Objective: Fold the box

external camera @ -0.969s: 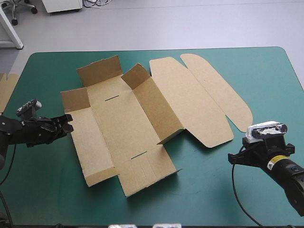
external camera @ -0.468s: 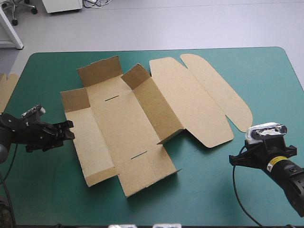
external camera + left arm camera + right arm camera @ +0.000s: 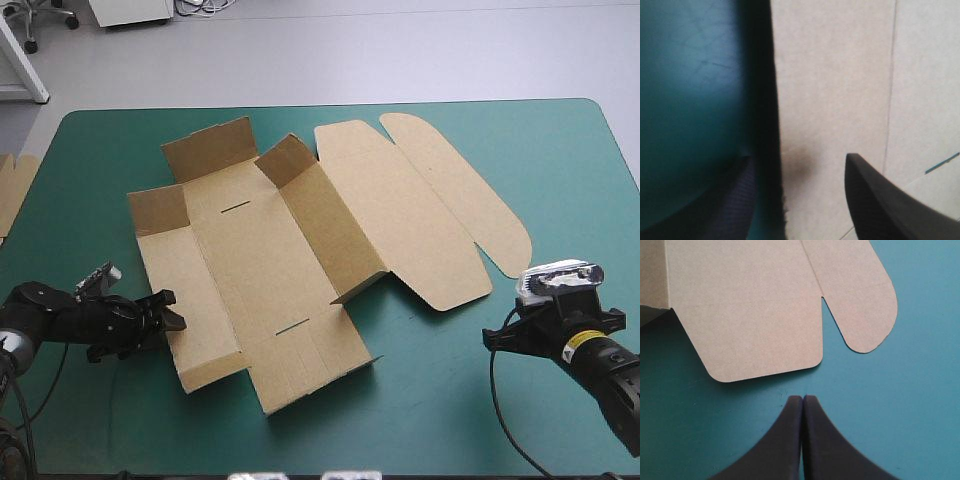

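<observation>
Two left end effector (image 3: 797, 157) fingers (image 3: 880, 200) straddle box (image 3: 840, 75).

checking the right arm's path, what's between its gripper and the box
Only bare teal-green cover: in the right wrist view the shut right gripper sits short of the box, not touching its flat lid.

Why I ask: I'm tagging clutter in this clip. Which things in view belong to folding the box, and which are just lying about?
Job in hand:
the box, walls partly raised, lid flat
left gripper, open, astride the box's left edge
right gripper, shut, over the teal-green cover near the lid

Lying about:
spare brown board at the cover's left edge
</observation>
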You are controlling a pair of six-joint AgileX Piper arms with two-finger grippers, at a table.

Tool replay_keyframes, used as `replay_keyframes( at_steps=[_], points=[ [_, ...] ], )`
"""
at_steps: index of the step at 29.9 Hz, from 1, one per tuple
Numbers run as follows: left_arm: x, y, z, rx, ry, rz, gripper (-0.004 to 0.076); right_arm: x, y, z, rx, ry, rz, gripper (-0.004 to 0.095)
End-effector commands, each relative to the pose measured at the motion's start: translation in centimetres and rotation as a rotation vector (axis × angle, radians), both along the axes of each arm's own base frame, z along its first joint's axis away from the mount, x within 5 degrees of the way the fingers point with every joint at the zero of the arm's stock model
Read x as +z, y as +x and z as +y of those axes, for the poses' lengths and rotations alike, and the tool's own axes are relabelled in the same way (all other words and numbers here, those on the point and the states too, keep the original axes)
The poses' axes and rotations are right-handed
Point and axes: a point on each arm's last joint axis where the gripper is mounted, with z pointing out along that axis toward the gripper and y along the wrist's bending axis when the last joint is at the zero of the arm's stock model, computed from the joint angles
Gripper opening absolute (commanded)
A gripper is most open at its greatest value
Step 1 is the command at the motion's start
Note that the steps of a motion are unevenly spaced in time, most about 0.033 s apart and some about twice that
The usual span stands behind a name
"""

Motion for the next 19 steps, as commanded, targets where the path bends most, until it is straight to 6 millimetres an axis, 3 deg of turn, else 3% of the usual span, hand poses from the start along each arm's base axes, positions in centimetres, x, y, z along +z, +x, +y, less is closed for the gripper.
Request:
replay_keyframes(
  at_steps=[1, 19],
  points=[
    [1.2, 0.2, -0.6, 0.048, -0.073, -0.109, 0.0392, 1.4, 0.3, 0.1, 0.01, 0.003, -0.077, -0.0019],
    [-0.8, -1.5, -2.9, 0.054, -0.308, -0.166, 0.0392, 1.4, 0.3, 0.1, 0.009, 0.003, -0.071, -0.0019]
  ],
)
